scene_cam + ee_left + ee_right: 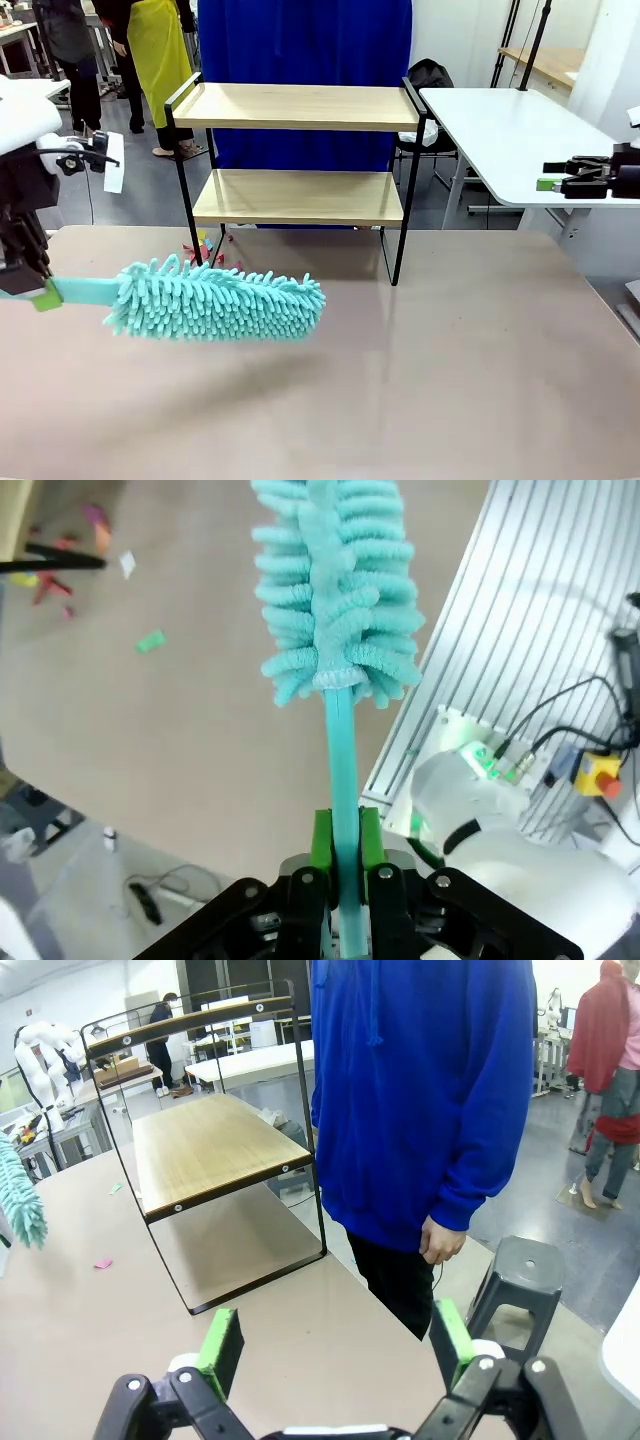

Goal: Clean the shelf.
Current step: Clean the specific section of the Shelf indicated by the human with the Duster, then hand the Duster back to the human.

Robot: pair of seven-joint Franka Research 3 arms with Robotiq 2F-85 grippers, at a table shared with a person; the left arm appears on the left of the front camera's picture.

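Shelf (300,198): upright at the far side of the brown table (450,380); both light wood boards are bare.
Duster (215,298): teal, with a fluffy head held level in the air in front of the shelf's left legs, on the robot's side, apart from the frame.
Left gripper (345,842): left of the shelf and nearer the robot; the green pads are clamped on the duster's thin handle.
Right gripper (335,1345): well to the right of the shelf; the jaws stand wide apart with nothing between them.
Person (420,1090): in a blue hooded top, standing directly behind the shelf.
Scraps (205,248): small coloured bits on the table by the shelf's front left leg.
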